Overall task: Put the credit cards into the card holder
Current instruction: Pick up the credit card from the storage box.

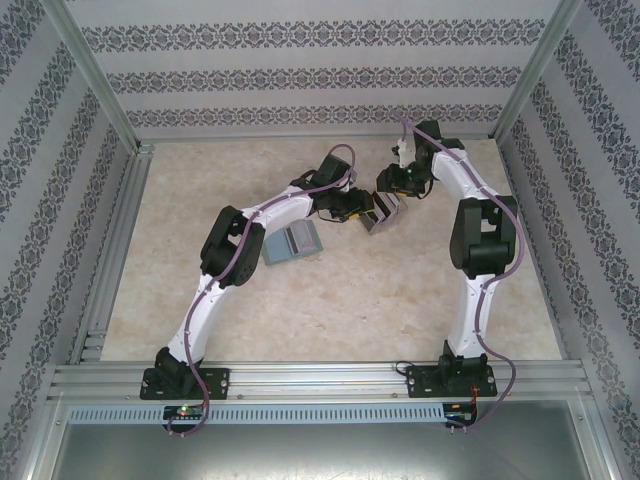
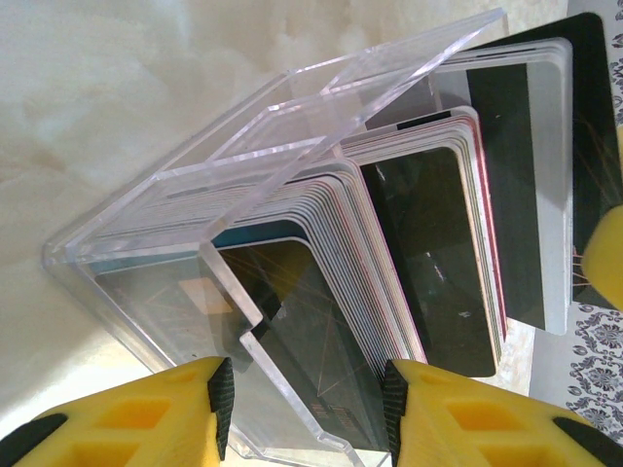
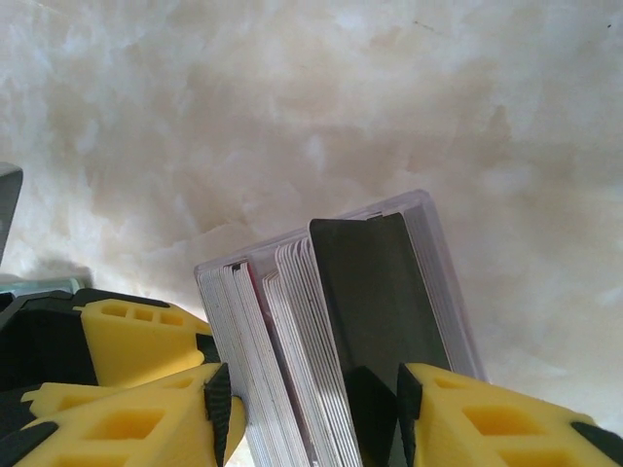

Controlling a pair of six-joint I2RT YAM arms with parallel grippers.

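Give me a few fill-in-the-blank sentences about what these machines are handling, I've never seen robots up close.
1. The cards stand packed in a ___ plastic box.
2. The left gripper has ___ fingers on either side of that box.
3. The card holder lies ___ on the table.
Missing words: clear; yellow; open.

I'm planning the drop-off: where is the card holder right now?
In the top view the card holder lies open on the table, left of centre, beside the left arm and just left of the clear box of credit cards.
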